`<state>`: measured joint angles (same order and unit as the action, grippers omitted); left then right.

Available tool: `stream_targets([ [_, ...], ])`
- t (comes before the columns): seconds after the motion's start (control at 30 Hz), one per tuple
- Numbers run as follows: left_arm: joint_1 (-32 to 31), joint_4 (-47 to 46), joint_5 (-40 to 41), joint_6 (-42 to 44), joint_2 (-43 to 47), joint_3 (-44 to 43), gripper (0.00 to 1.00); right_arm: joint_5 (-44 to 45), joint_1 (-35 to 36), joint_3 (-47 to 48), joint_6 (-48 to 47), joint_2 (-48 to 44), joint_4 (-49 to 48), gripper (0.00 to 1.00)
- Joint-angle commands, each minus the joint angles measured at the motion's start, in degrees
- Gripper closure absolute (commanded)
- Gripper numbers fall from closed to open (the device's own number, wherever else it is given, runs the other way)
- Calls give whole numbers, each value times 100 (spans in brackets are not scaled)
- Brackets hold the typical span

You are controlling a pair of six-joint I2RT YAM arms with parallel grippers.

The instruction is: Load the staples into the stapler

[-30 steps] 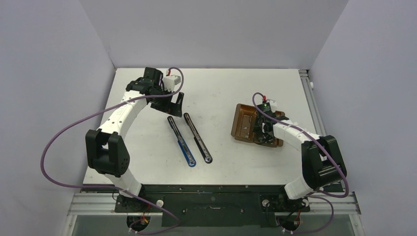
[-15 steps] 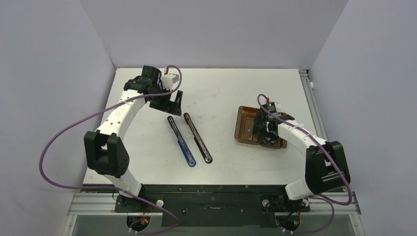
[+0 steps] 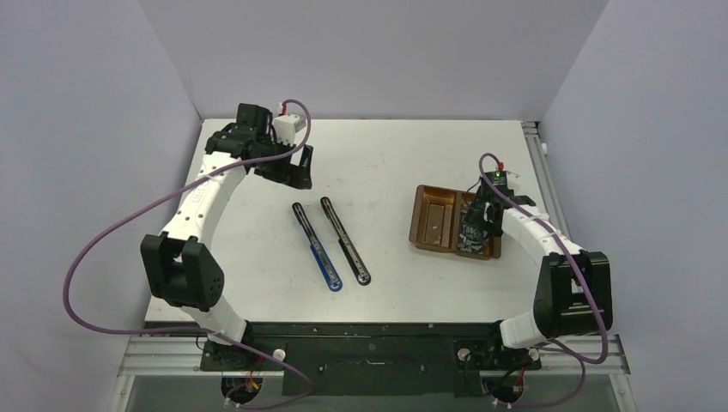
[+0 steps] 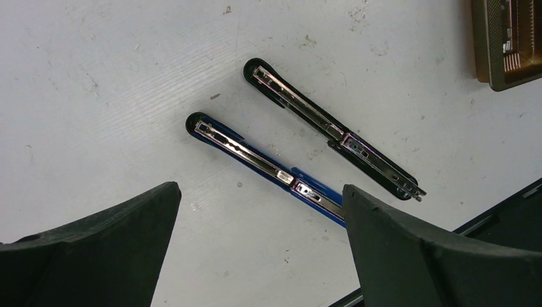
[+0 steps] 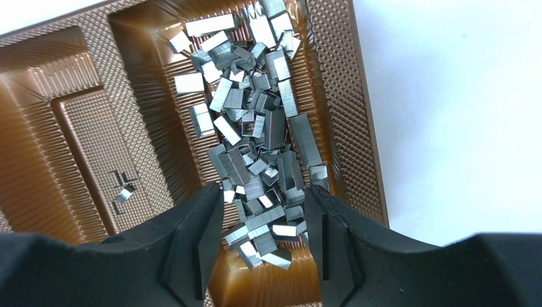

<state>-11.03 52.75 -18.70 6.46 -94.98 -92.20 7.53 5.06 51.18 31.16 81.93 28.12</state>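
- I had the left arm [image 3: 199,204] arched up my left side and stretched far forward, elbow raised and wrist tipped downward.
- The left gripper [image 3: 296,165] hung with its jaws spread as wide as they went. In its wrist view the two fingers [image 4: 96,249] sat at the bottom corners.
- The right arm [image 3: 528,230] curved inward from its base, forearm low and wrist pitched steeply down.
- The right gripper [image 5: 262,220] pointed down at an angle, jaws partly parted with a plain gap between the pads.

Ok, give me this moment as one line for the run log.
right gripper: open, over staples in tray | left gripper: open, clear of blue stapler and black stapler
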Motion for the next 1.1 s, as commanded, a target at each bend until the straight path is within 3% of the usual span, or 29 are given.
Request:
stream_targets([
  [0.0,31,-95,15,136,169,-329,4,261,-3,129,135,210,-219,51],
  [0.27,44,-68,5,111,-80,-415,4,606,1,53,125,317,-360,40],
  [0.4,54,-63,1,93,-142,-447,4,709,-5,41,172,455,-428,42],
  [0.67,91,-46,69,100,-183,-420,4,743,9,-47,301,662,-626,54],
  [1.07,110,-38,66,88,-179,-428,4,1208,43,-165,414,848,-573,47],
])
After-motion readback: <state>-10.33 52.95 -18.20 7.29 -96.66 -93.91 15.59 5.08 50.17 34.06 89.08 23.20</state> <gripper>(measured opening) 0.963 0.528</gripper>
